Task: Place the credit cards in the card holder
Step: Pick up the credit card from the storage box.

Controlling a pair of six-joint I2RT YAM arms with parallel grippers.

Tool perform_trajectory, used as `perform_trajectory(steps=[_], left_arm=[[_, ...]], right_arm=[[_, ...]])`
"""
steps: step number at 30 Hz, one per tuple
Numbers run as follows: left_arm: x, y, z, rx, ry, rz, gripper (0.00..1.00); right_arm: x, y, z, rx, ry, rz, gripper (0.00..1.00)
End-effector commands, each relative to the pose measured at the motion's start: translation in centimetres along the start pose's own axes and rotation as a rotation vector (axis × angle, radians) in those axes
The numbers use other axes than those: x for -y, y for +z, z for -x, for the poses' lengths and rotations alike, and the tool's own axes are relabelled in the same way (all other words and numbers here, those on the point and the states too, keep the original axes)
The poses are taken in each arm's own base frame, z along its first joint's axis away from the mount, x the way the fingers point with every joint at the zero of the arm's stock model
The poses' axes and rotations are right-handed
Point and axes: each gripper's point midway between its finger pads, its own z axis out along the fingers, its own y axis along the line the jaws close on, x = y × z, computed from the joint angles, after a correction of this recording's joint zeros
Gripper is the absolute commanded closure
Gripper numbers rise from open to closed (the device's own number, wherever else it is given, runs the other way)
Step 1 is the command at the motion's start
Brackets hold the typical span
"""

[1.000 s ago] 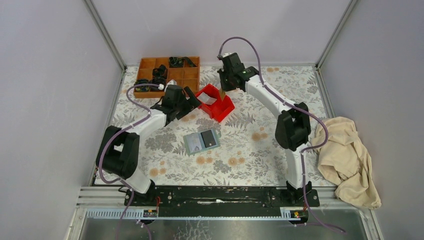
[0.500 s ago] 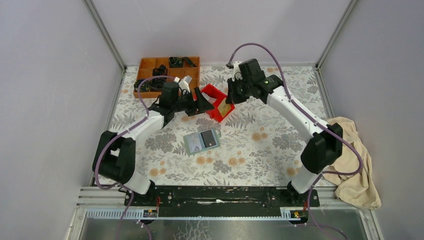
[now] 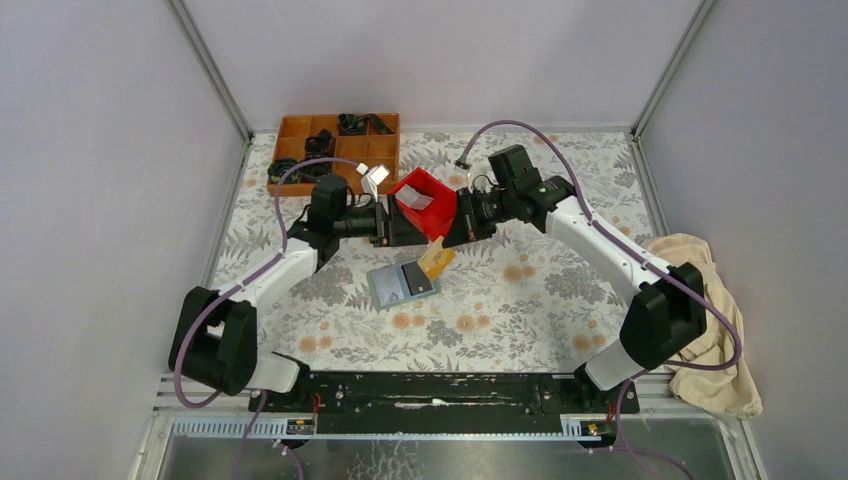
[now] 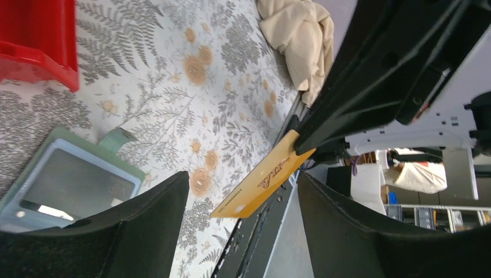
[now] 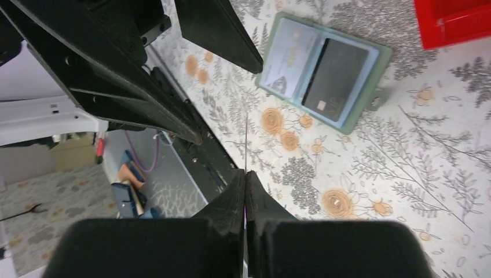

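Note:
The sage-green card holder (image 3: 402,283) lies open on the floral mat. A dark grey card (image 5: 334,81) sits in one pocket and a whitish card (image 5: 292,61) in the other. My right gripper (image 3: 452,232) is shut on the yellow-tan card (image 3: 435,260) and holds it tilted well above the holder's far right corner. In the right wrist view the card (image 5: 245,145) shows edge-on between the shut fingers (image 5: 231,197). My left gripper (image 3: 400,222) is open and empty, facing the card (image 4: 263,182), which hangs between its fingers (image 4: 145,231) without touching them.
A red bin (image 3: 440,212) with a pale flat piece inside stands just behind both grippers. A brown compartment tray (image 3: 372,150) with black parts is at the back left. A beige cloth (image 3: 695,310) lies at the right edge.
My right gripper has swung from the red bin forward and left, carrying the yellow-tan card up over the card holder. My left gripper has moved right to face it.

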Motion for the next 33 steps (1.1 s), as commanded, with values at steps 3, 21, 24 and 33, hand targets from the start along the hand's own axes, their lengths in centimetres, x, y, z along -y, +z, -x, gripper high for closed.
perform_trajectory(steps=[3, 21, 24, 33], left_arm=[[2.4, -1.2, -1.5, -0.042, 0.072, -0.113, 0.29], [4.8, -2.1, -3.3, -0.096, 0.01, -0.277, 0.57], [5.4, -2.2, -3.4, -0.102, 0.0, -0.317, 0.82], [3.2, -1.5, -4.0, -0.081, -0.07, -0.263, 1.0]], right_arm=[[-4.0, -1.6, 1.1, 0.048, 0.001, 0.214, 1.0], [-4.3, 0.4, 0.4, -0.034, 0.071, 0.386, 1.0], [-4.0, 0.5, 0.3, -0.034, 0.076, 0.386, 1.0], [-2.3, 0.3, 1.9, 0.041, 0.058, 0.278, 0.63]])
